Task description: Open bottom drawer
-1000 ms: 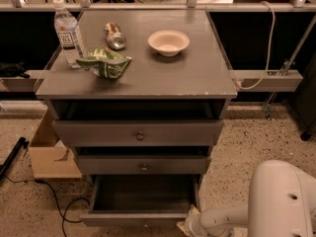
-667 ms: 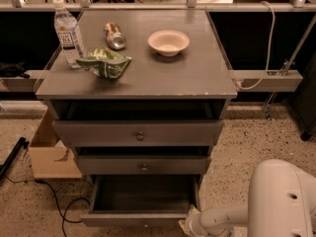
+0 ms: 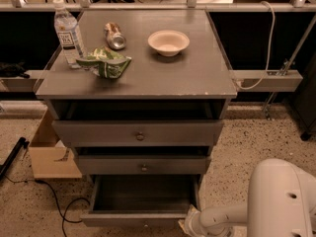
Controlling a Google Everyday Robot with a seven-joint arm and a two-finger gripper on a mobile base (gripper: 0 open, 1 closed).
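While the bottom drawer (image 3: 143, 197) stands well out from the foot of the grey cabinet (image 3: 197, 78), we look down into its bare, dark inside; its thin front runs close to the lower edge of the view. Just beside the right end of that front we see the gripper (image 3: 189, 225), low over the floor. It sits at the end of the white arm (image 3: 222, 215), which reaches in from the robot's rounded white body (image 3: 281, 201) at the bottom right. Whether the gripper touches the drawer front, how far open it is, and whether it has hold of anything, we cannot tell.

Above the bottom drawer, the middle drawer (image 3: 113, 165) with its small round knob stands out a little. The wider, taller-fronted top drawer (image 3: 98, 132) stands out farther, with a dark gap showing under the cabinet top.

On that top we find a clear water bottle (image 3: 69, 33) upright at the left edge, with a crumpled green bag (image 3: 106, 64) just in front of it. A metal can (image 3: 115, 36) lies on its side near the bottle, and a pale bowl (image 3: 168, 42) sits apart to the right.

On the speckled floor to the left of the cabinet we see an open cardboard box (image 3: 52, 154) and a dark cable (image 3: 57, 206). A white cable (image 3: 265, 43) hangs at the right.
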